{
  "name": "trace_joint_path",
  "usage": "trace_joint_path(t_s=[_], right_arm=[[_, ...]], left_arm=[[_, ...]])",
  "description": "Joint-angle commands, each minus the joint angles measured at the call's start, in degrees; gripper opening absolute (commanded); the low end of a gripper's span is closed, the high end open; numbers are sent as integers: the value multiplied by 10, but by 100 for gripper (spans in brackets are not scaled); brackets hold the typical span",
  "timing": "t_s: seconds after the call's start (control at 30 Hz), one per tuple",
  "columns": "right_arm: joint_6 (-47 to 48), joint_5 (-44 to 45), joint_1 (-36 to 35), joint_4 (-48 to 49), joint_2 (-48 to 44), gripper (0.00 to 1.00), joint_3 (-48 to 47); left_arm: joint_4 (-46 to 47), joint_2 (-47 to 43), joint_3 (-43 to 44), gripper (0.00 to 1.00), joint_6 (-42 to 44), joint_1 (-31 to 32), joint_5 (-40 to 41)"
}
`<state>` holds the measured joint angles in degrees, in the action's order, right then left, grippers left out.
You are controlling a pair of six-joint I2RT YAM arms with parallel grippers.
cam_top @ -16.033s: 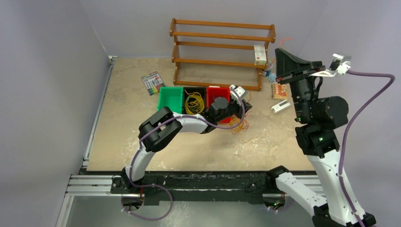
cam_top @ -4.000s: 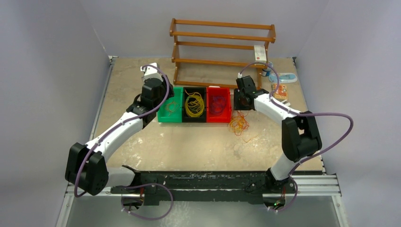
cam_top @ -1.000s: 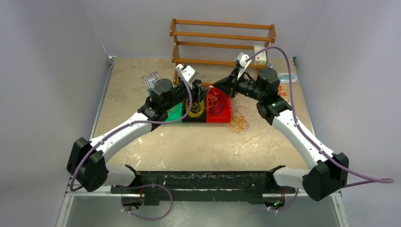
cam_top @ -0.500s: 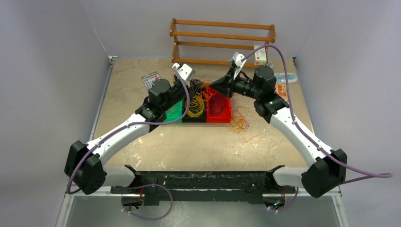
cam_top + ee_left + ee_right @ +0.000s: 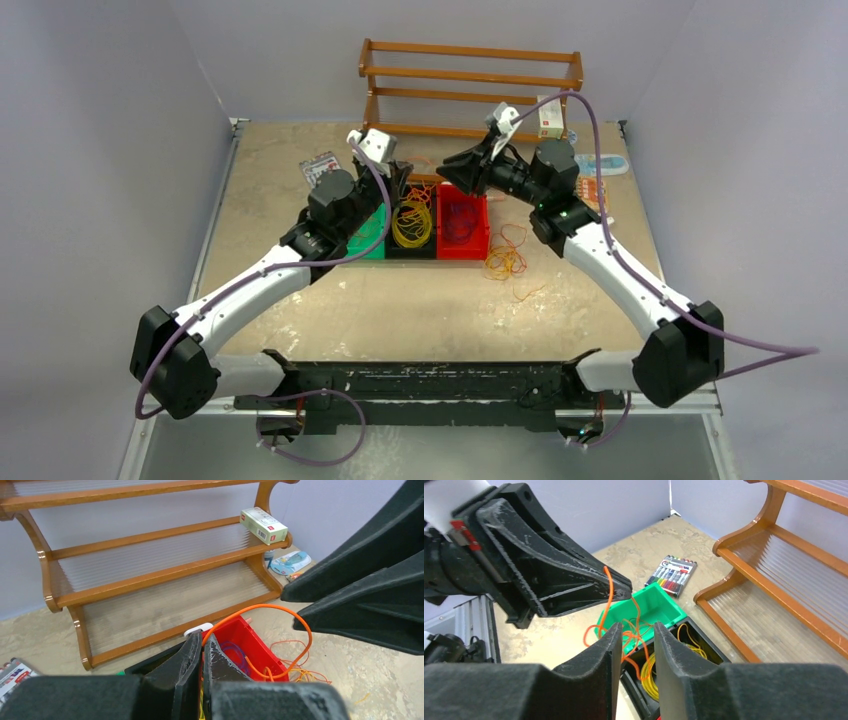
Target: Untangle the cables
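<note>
My left gripper is shut on one orange cable and holds it above the bins. The cable arcs right, then drops toward the red bin. It also shows in the right wrist view, hanging from the left gripper. My right gripper is open and close to the left gripper, with orange strands behind its gap. Yellow cables fill the black bin. Purple cables lie in the red bin. A loose orange and yellow bunch lies on the table.
The green bin stands left of the black one. A wooden shelf rack stands just behind the bins, with a small box on it. A marker pack lies at the back left. Small packets lie right of the rack.
The left gripper has risen and the right gripper has come down. The left gripper has just closed on the orange cable, already up in the air. The right gripper has moved left, toward the left one.
</note>
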<state>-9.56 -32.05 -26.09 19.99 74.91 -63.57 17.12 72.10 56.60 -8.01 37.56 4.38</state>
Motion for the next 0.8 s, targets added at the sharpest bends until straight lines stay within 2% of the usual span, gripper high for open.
trace_joint_path(t_s=[0.0,0.17,0.27,0.53,0.77], right_arm=[[-11,8,-14,91,25,36,0],[62,55,-71,101,39,51,0],[69,86,-94,127,42,58,16],[42,182,-105,195,33,64,66],[33,196,-105,223,38,72,61]], left_arm=[[-6,-16,14,0,-16,0,38],[-39,-17,31,0,-24,0,105],[-52,-21,32,0,-33,0,160],[-72,-35,33,0,-41,0,233],[-60,-43,25,0,-35,0,209]])
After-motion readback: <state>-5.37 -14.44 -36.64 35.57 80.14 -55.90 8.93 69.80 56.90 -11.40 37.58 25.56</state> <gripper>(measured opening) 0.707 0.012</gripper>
